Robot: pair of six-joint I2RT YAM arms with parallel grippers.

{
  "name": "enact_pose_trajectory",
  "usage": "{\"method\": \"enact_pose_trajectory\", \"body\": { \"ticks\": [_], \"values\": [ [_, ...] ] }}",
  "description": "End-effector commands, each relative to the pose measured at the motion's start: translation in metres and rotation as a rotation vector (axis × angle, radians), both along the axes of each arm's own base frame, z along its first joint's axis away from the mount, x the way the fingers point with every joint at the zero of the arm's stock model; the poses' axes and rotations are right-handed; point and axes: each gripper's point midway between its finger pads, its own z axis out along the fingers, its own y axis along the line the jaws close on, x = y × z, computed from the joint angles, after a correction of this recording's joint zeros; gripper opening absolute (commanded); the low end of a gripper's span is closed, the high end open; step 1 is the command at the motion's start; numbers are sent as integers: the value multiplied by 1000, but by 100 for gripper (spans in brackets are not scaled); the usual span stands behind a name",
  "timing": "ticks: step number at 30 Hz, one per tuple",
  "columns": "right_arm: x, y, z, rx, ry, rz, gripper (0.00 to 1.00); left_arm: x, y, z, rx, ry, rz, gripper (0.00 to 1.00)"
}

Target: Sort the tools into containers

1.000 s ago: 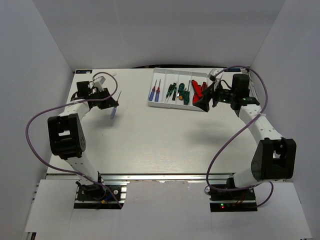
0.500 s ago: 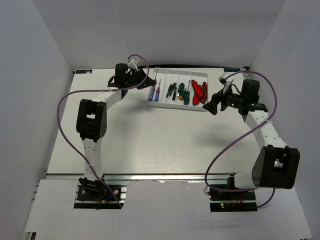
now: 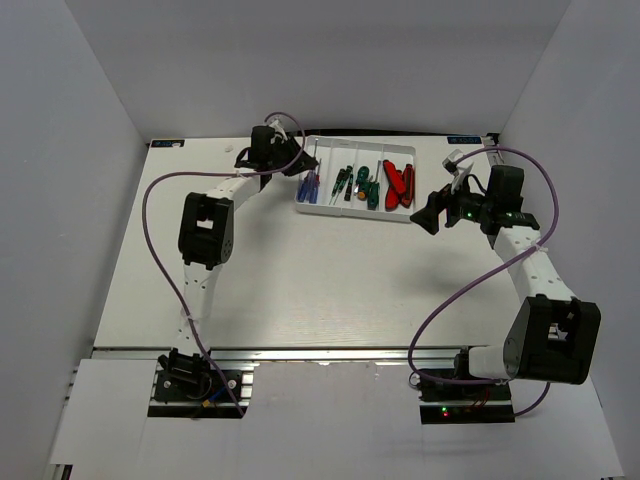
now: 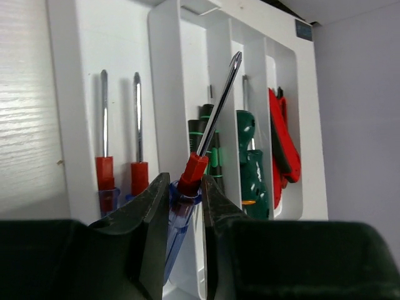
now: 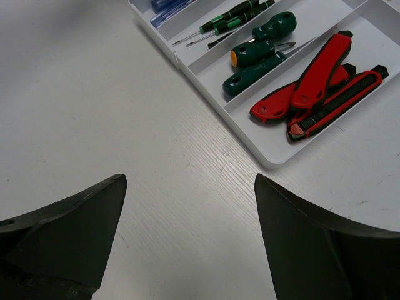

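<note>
The left gripper [image 4: 184, 209] grasps a small screwdriver with a clear blue handle and red collar [image 4: 212, 119], held tilted above the left end of the shallow white plastic tray [image 4: 164, 75]. There, two similar screwdrivers [image 4: 104, 125] lie in the outer compartment. The right gripper [image 5: 189, 181] is released, its jaws wide apart, over the white table [image 5: 94, 94] near the tray's corner with the red-and-black utility knives [image 5: 325, 81].

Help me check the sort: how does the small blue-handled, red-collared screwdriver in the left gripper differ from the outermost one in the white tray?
The held screwdriver is pinched in the left gripper; the lying screwdriver rests loose in the tray. The held one slants across the ridges; the lying one runs along them. Both: red collars, blue handles.
</note>
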Motion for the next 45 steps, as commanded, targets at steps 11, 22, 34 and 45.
{"method": "enact_pose_trajectory", "body": {
  "ticks": [11, 22, 34, 45],
  "values": [
    [1, -1, 11, 2, -21, 4, 89, -13, 0, 42, 55, -32, 28, 48],
    [3, -7, 27, -66, -65, 12, 90, -46, 15, 101, 71, -153, -18, 69],
    [19, -16, 61, -89, -104, -52, 89, -143, 63, 179, 161, -404, -17, 98],
    [35, -29, 86, -69, -139, -171, 90, -246, 90, 196, 247, -581, -87, 98]
  ]
}}
